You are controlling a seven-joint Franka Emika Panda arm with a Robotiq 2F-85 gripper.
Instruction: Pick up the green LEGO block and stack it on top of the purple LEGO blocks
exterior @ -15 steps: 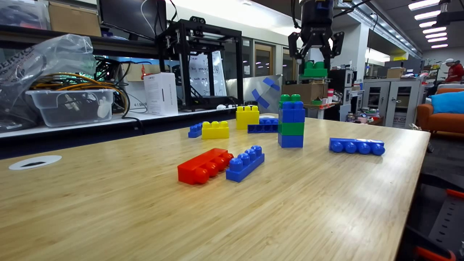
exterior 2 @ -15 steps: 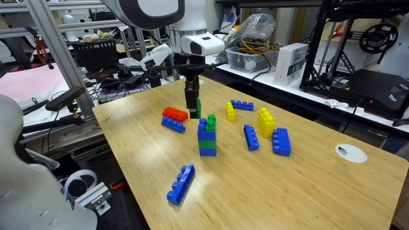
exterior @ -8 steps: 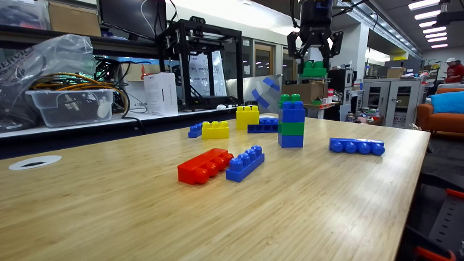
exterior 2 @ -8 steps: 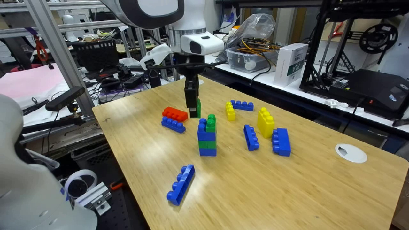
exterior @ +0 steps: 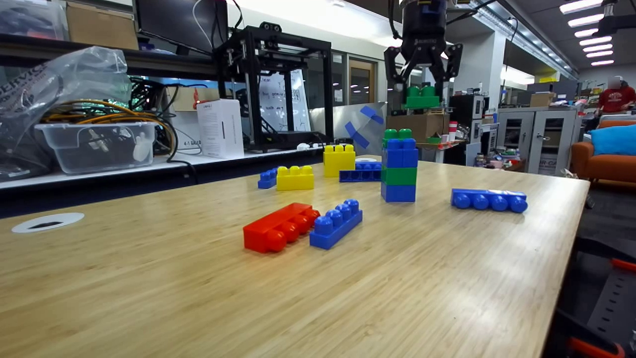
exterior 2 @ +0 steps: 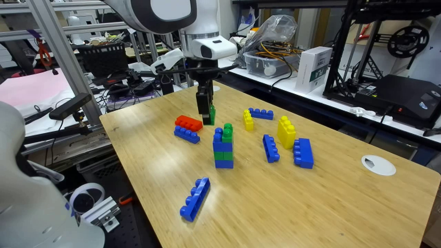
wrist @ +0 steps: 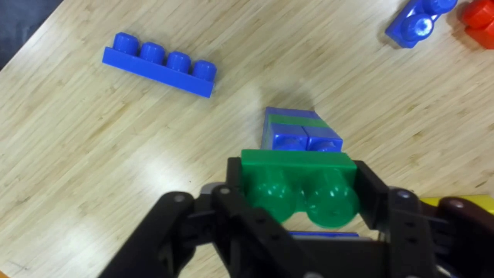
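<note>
Stacking remains to be done: pickup is judged complete, the green block [exterior: 422, 98] being clamped in the end effector [wrist: 299, 181], held up near but apart from the blue-violet and green tower [exterior 2: 223, 147]; alignment and lowering are needed.
</note>
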